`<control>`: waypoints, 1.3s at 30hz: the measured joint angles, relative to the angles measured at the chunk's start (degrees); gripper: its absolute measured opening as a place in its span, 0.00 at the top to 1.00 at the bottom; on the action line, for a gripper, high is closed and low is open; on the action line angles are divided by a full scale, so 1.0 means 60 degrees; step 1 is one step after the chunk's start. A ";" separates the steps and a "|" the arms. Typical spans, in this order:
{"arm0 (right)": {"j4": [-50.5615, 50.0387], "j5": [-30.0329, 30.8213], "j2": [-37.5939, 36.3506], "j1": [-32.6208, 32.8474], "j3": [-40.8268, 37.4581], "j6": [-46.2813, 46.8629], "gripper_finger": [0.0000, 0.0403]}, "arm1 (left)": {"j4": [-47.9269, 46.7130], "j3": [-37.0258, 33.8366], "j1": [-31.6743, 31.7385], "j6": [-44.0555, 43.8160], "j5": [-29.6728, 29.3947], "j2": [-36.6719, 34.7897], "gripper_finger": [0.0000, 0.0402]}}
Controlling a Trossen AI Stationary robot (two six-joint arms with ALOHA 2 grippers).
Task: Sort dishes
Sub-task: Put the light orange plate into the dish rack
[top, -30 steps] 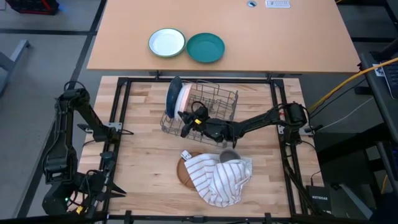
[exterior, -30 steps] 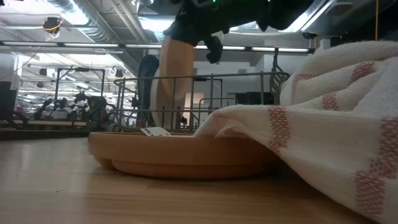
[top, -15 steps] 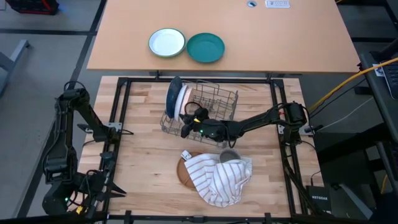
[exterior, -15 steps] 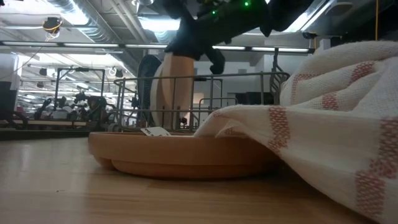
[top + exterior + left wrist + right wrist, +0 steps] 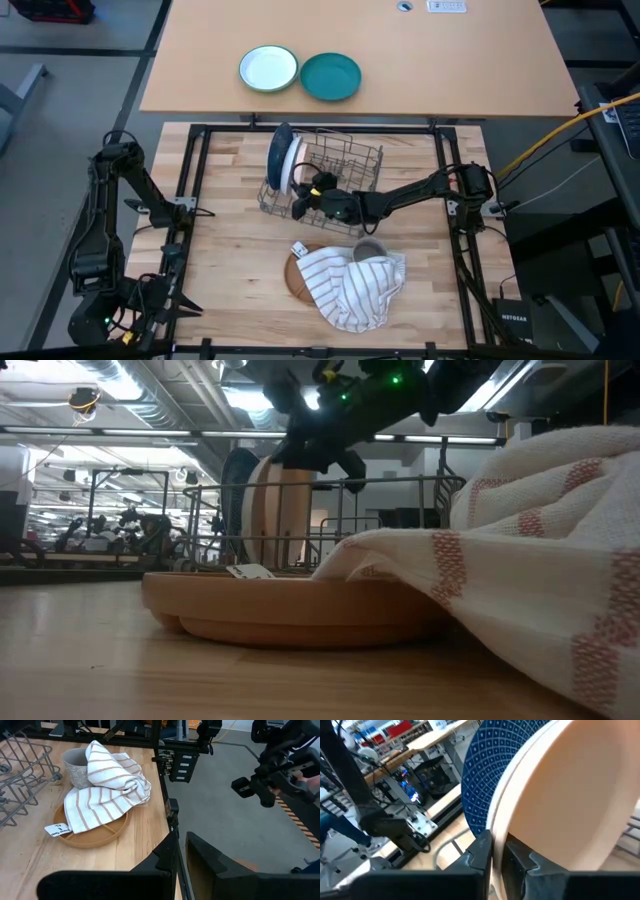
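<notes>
White plate [image 5: 293,163] stood on edge in wire rack [image 5: 345,160], beside blue plate [image 5: 279,152]; right gripper [image 5: 312,187] seen at pink plate's rim, grip undeterminable. Left gripper [image 5: 179,854] closed, empty.

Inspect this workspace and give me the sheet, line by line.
Surface: wooden table, bare on its left side.
Job's things: blue plate, white plate and pink plate stand on edge in the wire rack; tan plate lies flat in front of it.
Clutter: striped towel drapes over the tan plate beside a grey mug; bowl and teal plate sit on the far desk.
Grippers: right claw at the pink plate's rim; left claw shut, parked off the table's left edge.
Cables: yellow cable at right.
Surroundings: workshop room; someone partly seen.
</notes>
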 joint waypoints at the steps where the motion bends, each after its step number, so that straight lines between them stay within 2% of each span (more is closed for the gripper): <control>1: -0.0122 0.0000 0.0000 0.0000 0.0000 0.0003 0.90 | -0.0003 0.0004 0.0000 0.0004 0.0000 0.0000 0.93; 9: -0.0869 -0.0255 0.0000 0.0007 0.0000 0.0000 0.89 | -0.0003 0.0001 0.0000 0.0002 0.0003 0.0000 0.93; 26: -0.1037 -0.0576 -0.0007 -0.0062 0.0000 0.0370 0.88 | -0.0003 0.0000 0.0000 0.0000 0.0004 0.0000 0.93; 30: -0.1037 -0.0462 -0.0007 -0.0058 0.0000 0.0312 0.82 | -0.0002 0.0000 0.0000 0.0000 0.0004 0.0002 0.93; 36: -0.1037 -0.0403 -0.0007 -0.0058 0.0000 0.0201 0.66 | -0.0002 0.0002 0.0000 0.0000 0.0004 0.0000 0.93; 39: -0.1035 -0.0778 -0.0016 -0.0058 0.0000 -0.0131 0.61 | 0.0000 0.0000 0.0000 0.0000 0.0004 0.0003 0.93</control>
